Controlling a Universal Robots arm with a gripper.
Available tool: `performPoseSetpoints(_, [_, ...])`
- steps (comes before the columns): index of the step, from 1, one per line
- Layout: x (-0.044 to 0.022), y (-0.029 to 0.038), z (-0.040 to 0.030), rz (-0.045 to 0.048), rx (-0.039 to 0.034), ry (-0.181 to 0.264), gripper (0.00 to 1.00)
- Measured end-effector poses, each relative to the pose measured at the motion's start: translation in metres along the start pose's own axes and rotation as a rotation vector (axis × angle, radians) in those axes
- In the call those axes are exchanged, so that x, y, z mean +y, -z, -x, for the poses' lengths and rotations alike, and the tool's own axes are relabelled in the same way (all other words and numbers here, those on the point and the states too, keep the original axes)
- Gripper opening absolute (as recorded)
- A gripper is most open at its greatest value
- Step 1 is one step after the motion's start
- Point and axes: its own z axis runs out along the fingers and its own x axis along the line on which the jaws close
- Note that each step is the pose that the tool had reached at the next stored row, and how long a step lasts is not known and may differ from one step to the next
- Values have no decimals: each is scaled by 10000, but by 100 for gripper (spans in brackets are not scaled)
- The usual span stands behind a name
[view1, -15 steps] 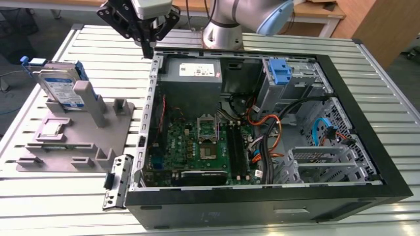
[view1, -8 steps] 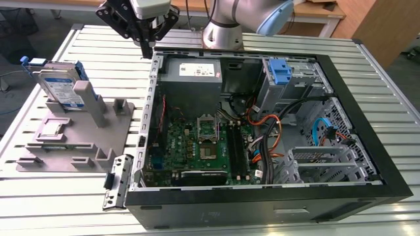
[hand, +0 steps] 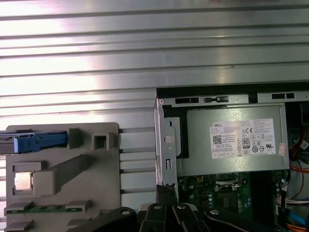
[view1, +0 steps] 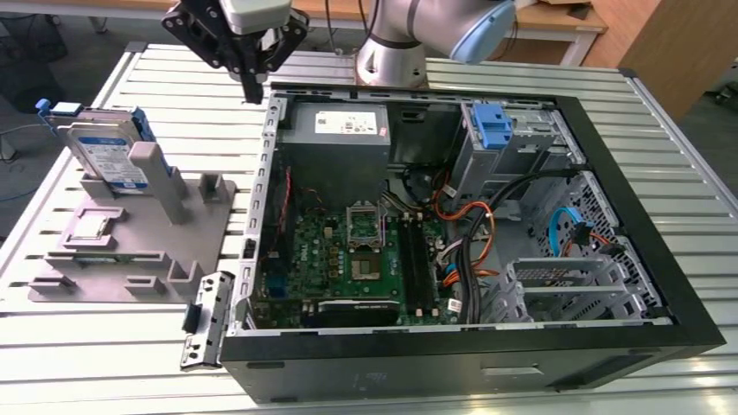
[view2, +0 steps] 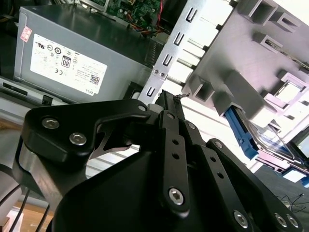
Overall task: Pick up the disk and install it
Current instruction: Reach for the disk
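The disk [view1: 106,152], silver with a white-and-blue label and blue rails, stands on edge in a grey fixture [view1: 150,246] at the exterior view's left. Its blue rail also shows in the first wrist view [hand: 34,143] and the second wrist view [view2: 240,133]. My gripper [view1: 249,88] hangs above the table at the case's back left corner, to the right of the disk and well apart from it. Its fingers are shut together with nothing between them, as the second wrist view [view2: 167,98] shows.
An open black computer case [view1: 645,259] lies on its side on the slatted metal table [view1: 127,363]. Inside are a grey power-supply box [view1: 337,124], a green motherboard [view1: 346,259], cables and a metal drive cage with a blue latch [view1: 493,130]. A loose bracket [view1: 206,316] lies beside the case.
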Motion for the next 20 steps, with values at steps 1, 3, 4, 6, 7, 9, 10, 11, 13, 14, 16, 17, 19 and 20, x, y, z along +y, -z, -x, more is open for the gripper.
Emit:
performPoseSetpoints(1, [-1,-1,-17,0,0,1,11])
performPoseSetpoints(3, [-4,-2,-48,0,0,1,11])
performPoseSetpoints(4, [-5,-3,-63,0,0,0,11])
performPoseSetpoints(6, [-7,-3,-89,0,0,0,11])
performPoseSetpoints(7, [-8,-3,-102,0,0,0,11])
performPoseSetpoints(9, [-9,-4,-116,1,-1,0,11])
performPoseSetpoints(10, [-9,-4,-118,1,-1,1,11])
performPoseSetpoints(11, [-9,-4,-119,0,0,2,11])
performPoseSetpoints(13, [-9,-3,-121,0,0,0,11])
performPoseSetpoints(14, [-9,-3,-121,0,0,0,11])
performPoseSetpoints(16, [-9,-3,-121,0,0,1,11])
performPoseSetpoints(17, [-9,-3,-121,0,0,1,11])
performPoseSetpoints(19, [-9,-3,-121,0,0,1,11])
performPoseSetpoints(20, [-9,-3,-121,0,0,1,11])
